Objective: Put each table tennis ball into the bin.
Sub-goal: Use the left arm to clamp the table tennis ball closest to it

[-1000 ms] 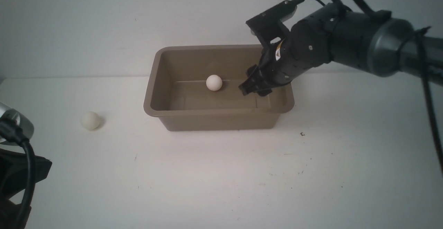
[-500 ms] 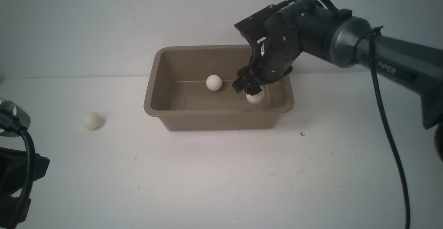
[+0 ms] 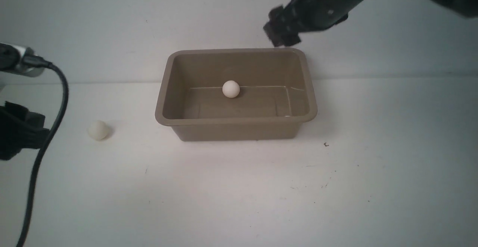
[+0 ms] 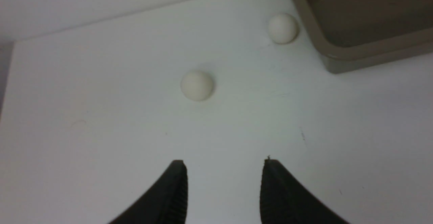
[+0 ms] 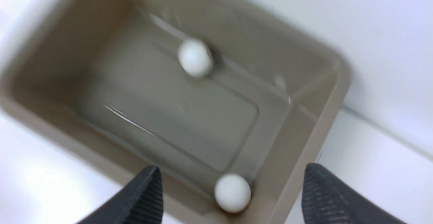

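Rising, the right gripper (image 3: pixel 279 37) has left the bin (image 3: pixel 239 132).

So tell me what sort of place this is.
Probably a robot test bench: a bare white table against a blank wall, a black robot arm above, and a tan bin and table tennis ball laid out.

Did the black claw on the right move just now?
Yes. The right gripper went up out of the bin and is now above its back rim.
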